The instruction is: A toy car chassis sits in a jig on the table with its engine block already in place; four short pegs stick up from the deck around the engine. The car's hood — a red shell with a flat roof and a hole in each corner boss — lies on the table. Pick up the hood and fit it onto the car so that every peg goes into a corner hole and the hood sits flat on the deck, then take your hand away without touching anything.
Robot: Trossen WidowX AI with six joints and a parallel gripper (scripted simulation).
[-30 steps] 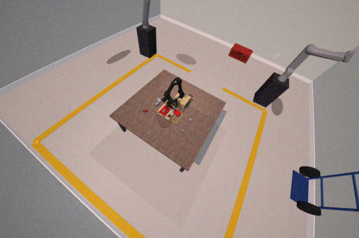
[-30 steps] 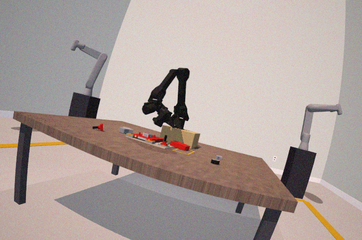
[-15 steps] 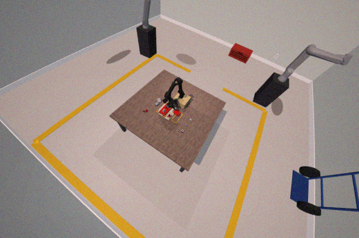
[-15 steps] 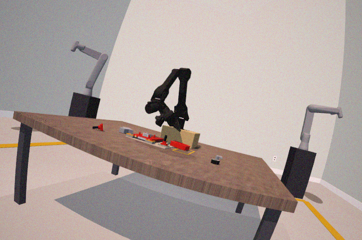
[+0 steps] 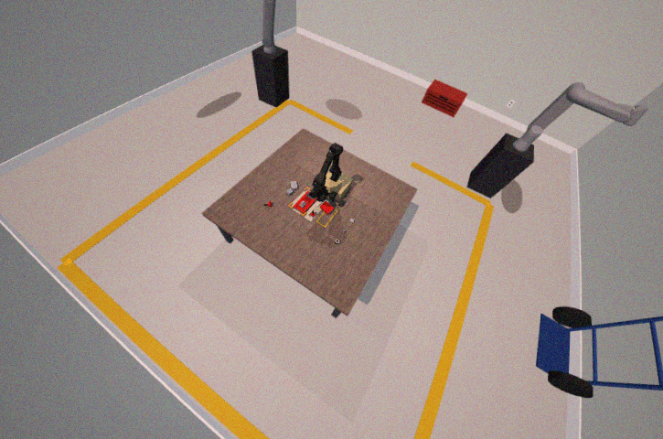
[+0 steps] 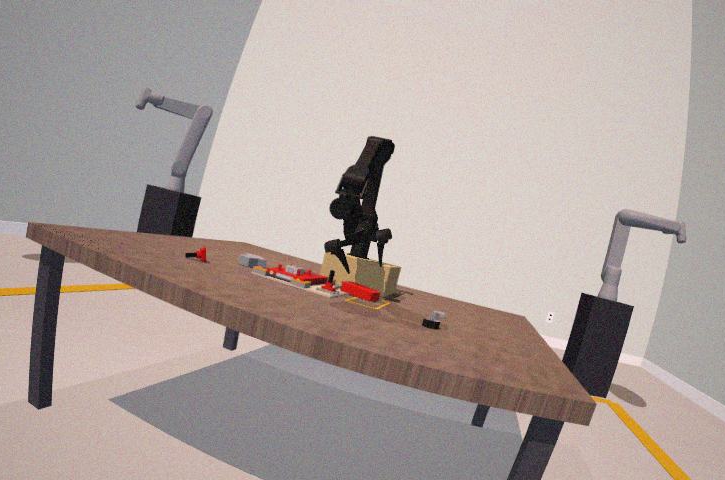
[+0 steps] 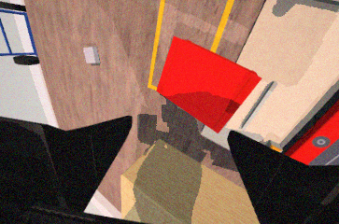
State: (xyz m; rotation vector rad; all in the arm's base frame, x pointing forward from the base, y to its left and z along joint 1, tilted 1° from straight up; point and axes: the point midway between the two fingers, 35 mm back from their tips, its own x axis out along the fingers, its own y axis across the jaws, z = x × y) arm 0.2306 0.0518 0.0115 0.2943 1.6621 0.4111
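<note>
The red hood (image 5: pixel 327 208) (image 6: pixel 360 290) (image 7: pixel 200 77) lies on the table, across the end of a yellow outline and beside the pale mat. A broad plain red face points up in the wrist view; its corner holes are not seen. The red chassis (image 5: pixel 308 196) (image 6: pixel 316 278) (image 7: pixel 298 151) sits in its jig left of the hood in the exterior view, with the grey engine block (image 5: pixel 303 204) (image 6: pixel 295 270) on it. My gripper (image 5: pixel 327 198) (image 6: pixel 364 268) (image 7: pixel 180 128) is open and empty, pointing down above and behind the hood.
A cream block (image 6: pixel 386 278) (image 7: pixel 223 187) stands close behind the hood, under the gripper. A red piece with a black stem (image 6: pixel 329 284) stands between chassis and hood. Another red and black piece (image 6: pixel 202 254), grey blocks (image 6: pixel 252 260) and a black disc (image 6: pixel 431 323) lie farther out.
</note>
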